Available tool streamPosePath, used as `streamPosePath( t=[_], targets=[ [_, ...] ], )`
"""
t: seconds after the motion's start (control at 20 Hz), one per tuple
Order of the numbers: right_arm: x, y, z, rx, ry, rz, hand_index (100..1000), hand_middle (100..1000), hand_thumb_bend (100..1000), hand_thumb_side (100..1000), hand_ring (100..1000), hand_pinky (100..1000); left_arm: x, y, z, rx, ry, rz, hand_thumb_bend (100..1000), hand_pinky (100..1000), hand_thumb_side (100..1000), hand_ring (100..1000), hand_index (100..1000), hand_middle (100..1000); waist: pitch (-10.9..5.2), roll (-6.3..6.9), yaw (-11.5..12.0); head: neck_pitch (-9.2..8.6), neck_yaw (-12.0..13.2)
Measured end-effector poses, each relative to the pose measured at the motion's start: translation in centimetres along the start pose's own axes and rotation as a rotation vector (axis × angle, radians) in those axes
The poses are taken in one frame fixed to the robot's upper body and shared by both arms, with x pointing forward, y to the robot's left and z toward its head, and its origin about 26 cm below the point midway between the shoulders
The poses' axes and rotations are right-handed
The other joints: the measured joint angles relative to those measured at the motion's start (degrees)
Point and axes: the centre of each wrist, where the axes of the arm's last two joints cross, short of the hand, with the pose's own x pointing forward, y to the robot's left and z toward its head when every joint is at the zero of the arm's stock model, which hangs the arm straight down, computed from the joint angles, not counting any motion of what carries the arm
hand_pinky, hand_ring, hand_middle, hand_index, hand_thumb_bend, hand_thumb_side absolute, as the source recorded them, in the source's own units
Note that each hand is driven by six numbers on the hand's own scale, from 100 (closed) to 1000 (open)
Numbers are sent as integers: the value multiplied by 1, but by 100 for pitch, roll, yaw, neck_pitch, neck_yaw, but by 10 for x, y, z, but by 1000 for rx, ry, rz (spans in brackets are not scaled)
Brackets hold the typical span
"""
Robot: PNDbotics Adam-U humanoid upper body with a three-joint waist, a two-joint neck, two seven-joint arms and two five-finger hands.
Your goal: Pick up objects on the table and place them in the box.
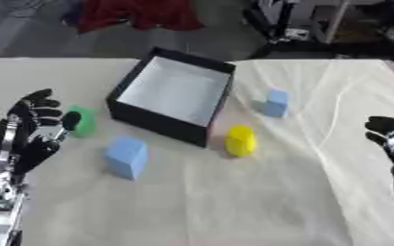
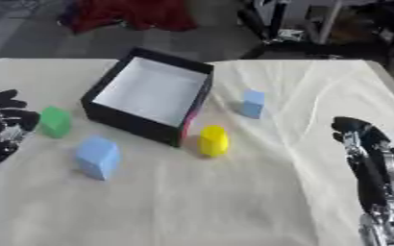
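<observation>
Mostly cream cloth on table [image 1: 234, 202] | red fabric [image 1: 137, 14] behind | left hand [image 1: 28, 129], right hand [image 2: 364, 144] relaxed, holding nothing

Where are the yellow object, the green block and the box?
yellow object [image 1: 240, 140], left eye view, its middle.
green block [image 2: 55, 121], right eye view, its front face.
box [image 1: 154, 121], left eye view, black front wall.

Beyond a table covered in wrinkled cream cloth [image 1: 234, 202], a grey floor [image 1: 32, 29] holds a red fabric heap [image 1: 137, 13] and dark metal equipment legs [image 1: 276, 26].
</observation>
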Motion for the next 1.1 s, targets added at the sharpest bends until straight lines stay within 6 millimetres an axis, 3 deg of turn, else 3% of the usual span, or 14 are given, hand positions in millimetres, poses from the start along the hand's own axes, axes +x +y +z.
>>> streamPosePath(
  t=[0.3, 0.5, 0.65, 0.85, 1.1],
  targets=[
    [0, -2, 0, 3, 2, 10, 697, 711, 100, 618, 792, 824, 4, 16, -23, -189, -5, -250, 800, 767, 516, 742, 900, 749, -33, 60, -33, 0, -20],
    [-1, -2, 1, 4, 8, 10, 698, 711, 100, 619, 792, 824, 12, 67, -51, -376, -4, -669, 810, 810, 483, 761, 909, 773, -33, 60, -114, 0, 26],
    [-2, -1, 2, 11, 12, 9, 698, 711, 100, 621, 792, 824, 19, 88, -70, -502, 19, -899, 793, 836, 447, 773, 908, 787, -38, 60, -152, 0, 50],
    [-2, 0, 2, 17, 13, 8, 698, 711, 100, 622, 792, 824, 18, 93, -90, -650, 58, -1085, 740, 846, 391, 785, 902, 793, -61, 60, -167, 0, 71],
    [-3, 0, 3, 22, 16, 7, 698, 711, 100, 623, 792, 824, 3, 93, -109, -768, 106, -1174, 710, 846, 351, 781, 886, 779, -69, 60, -179, 0, 71]
  ],
)
